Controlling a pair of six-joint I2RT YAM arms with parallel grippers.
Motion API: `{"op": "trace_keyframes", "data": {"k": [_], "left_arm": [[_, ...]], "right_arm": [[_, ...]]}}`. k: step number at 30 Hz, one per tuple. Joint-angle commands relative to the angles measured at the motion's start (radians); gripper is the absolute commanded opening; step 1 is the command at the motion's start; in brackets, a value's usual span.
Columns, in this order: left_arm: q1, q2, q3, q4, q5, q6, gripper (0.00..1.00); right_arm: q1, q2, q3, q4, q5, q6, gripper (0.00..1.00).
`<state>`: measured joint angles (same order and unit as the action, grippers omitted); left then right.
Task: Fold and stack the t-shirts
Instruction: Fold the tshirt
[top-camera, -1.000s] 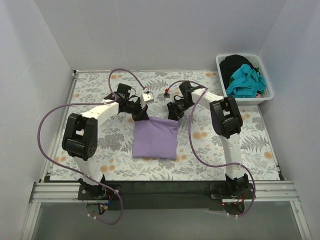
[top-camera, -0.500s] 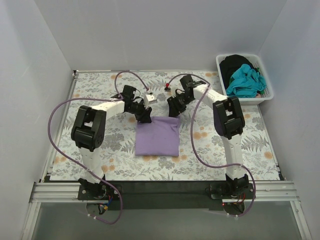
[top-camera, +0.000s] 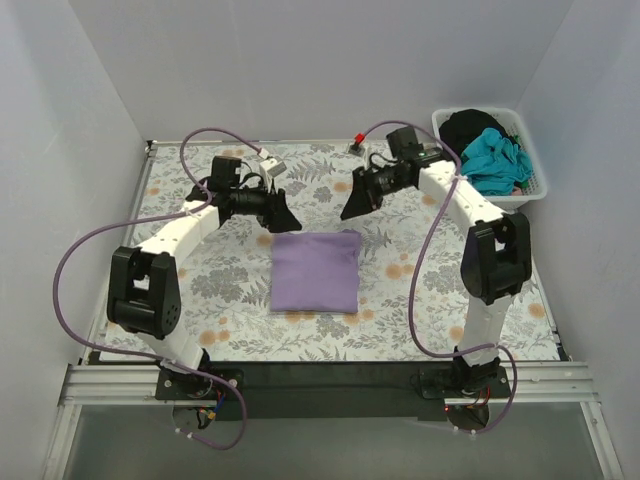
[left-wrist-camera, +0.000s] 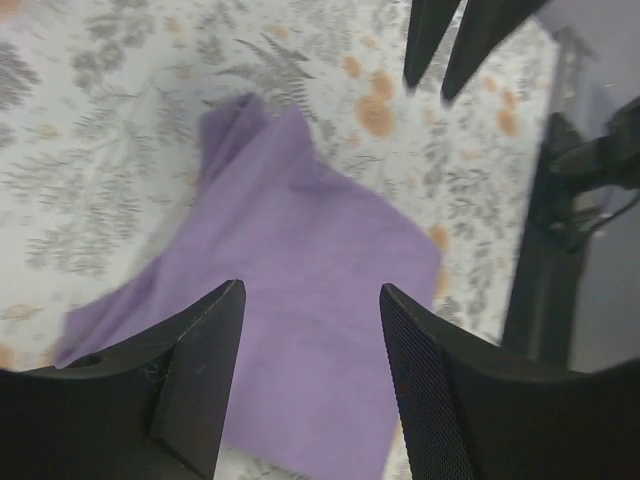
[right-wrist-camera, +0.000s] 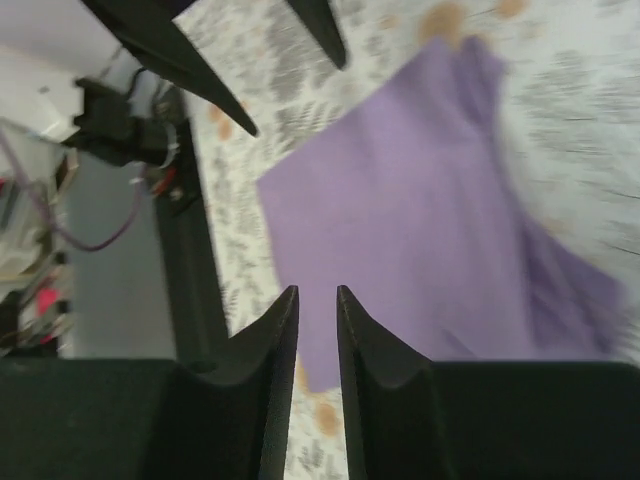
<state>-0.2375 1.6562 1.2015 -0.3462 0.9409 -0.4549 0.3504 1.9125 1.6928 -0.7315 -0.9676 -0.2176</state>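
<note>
A lavender-purple t-shirt (top-camera: 315, 272) lies folded into a flat rectangle on the floral table, free of both grippers. My left gripper (top-camera: 284, 217) hovers off its far left corner, jaws open and empty. In the left wrist view the gripper (left-wrist-camera: 310, 300) frames the purple t-shirt (left-wrist-camera: 300, 240) below it. My right gripper (top-camera: 350, 209) hovers off the far right corner. In the right wrist view that gripper (right-wrist-camera: 317, 295) shows a narrow gap with nothing in it, above the t-shirt (right-wrist-camera: 420, 210). A teal t-shirt (top-camera: 490, 160) and a black t-shirt (top-camera: 468, 128) lie in the basket.
A white basket (top-camera: 441, 126) stands at the far right corner of the table. The floral covering (top-camera: 200, 290) spreads under everything. Purple cables loop from both arms. White walls close in the left, back and right sides.
Both grippers let go of the purple shirt's far edge and drew up and back. The shirt settled flat.
</note>
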Motion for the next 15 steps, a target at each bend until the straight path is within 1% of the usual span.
{"op": "trace_keyframes", "data": {"k": [1,2,4,10,14,15], "left_arm": [[-0.006,0.036,-0.071,-0.002,0.171,-0.191,0.55],[-0.008,0.048,-0.092,0.01,0.191,-0.211,0.55],[-0.008,0.074,-0.106,0.038,0.202,-0.244,0.55],[0.006,0.188,-0.108,0.079,0.203,-0.266,0.54],[0.047,0.278,-0.082,0.111,0.199,-0.298,0.54],[0.056,0.318,-0.073,0.113,0.199,-0.304,0.54]], "right_arm": [[0.096,0.054,-0.111,-0.019,-0.221,0.041,0.27],[0.116,0.078,-0.128,-0.011,-0.255,0.041,0.27],[0.121,0.108,-0.143,-0.002,-0.26,0.034,0.27],[0.075,0.227,-0.156,-0.003,-0.261,-0.008,0.27],[0.01,0.287,-0.137,0.0,-0.171,-0.022,0.28],[-0.001,0.298,-0.125,0.0,-0.152,-0.023,0.3]]}}
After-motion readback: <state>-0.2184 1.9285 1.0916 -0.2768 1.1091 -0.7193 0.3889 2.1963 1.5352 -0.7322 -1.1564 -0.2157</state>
